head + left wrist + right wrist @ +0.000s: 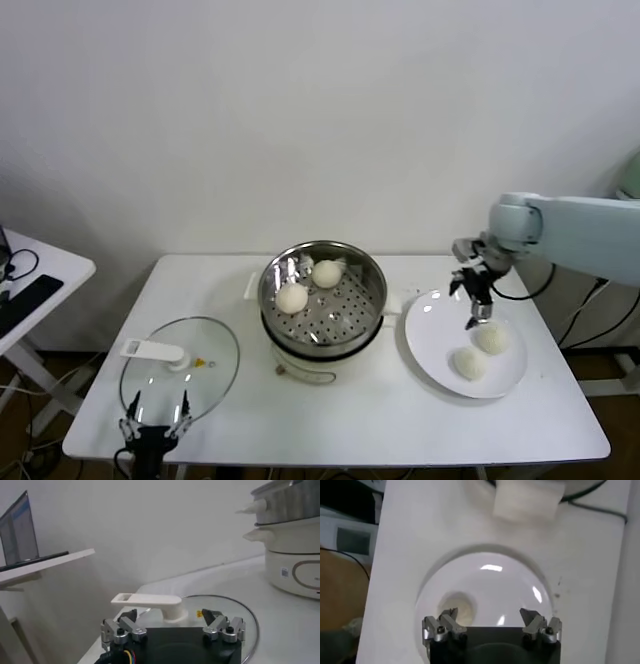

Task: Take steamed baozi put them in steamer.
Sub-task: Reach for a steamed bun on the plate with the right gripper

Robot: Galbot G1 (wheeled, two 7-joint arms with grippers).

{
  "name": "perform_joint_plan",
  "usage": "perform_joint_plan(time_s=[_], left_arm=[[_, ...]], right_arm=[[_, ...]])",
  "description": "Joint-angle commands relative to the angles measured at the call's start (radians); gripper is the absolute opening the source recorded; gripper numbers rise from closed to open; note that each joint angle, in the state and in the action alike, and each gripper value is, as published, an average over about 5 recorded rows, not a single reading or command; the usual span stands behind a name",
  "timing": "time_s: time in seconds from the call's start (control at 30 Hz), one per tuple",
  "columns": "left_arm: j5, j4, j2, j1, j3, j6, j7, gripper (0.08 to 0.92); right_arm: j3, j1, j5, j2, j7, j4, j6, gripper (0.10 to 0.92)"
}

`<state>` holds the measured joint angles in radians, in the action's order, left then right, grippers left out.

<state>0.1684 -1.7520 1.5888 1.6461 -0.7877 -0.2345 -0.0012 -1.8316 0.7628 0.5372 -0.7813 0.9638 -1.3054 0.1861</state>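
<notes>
The steel steamer [366,283] sits on its cream pot base at the table's middle and holds two baozi [292,297] [326,273]. Two more baozi [491,337] [469,363] lie on the white plate [430,330] to its right. My right gripper [478,312] hangs open and empty well above the plate. In the right wrist view my right gripper [490,617] is open over the plate [510,585], with one baozi [457,607] by one finger. My left gripper [155,412] is parked open at the table's front left edge.
A round glass lid [205,375] with a white handle [150,350] lies on the table's front left, just beyond the left gripper [170,617]; it also shows in the left wrist view [150,601], with the steamer [290,505] behind. A side table [30,275] stands at far left.
</notes>
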Motion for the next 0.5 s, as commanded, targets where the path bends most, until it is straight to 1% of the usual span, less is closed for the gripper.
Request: perform_joint_plan(time_s=[0.03, 0.5], left_arm=[[0.0, -0.003, -0.001, 0.003, -0.004, 0.001, 0.0, 0.823], [0.013, 0.006, 0.004, 0.011, -0.01, -0.006, -0.004, 0.823]], right_arm=[[0.062, -0.17, -0.106, 0.097, -0.006, 0.01, -0.001, 0.823], [0.172, -0.321, -0.166, 0.069, -0.018, 0.076, -0.003, 0.823]])
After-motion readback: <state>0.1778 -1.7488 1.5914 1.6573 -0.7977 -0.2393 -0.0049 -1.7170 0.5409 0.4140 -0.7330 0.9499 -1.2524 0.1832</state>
